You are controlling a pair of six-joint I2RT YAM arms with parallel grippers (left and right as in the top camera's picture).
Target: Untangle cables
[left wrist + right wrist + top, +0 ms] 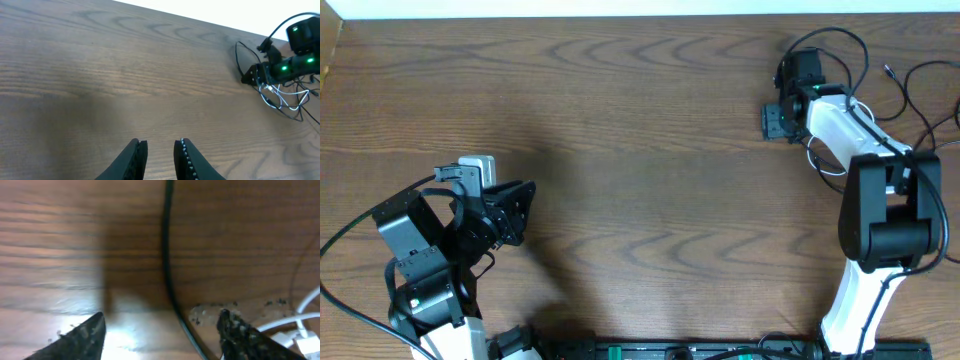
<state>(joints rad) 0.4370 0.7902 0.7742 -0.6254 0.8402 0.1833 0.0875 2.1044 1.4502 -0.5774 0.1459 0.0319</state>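
Cables [280,97], black ones and one white, lay tangled at the far right of the wooden worktop [640,120], beneath the right gripper [160,322]. Its fingers were spread wide close above the wood. A black cable [167,255] ran between them, not pinched. The left gripper [160,152] hovered well apart from the tangle, fingers slightly parted, holding nothing.
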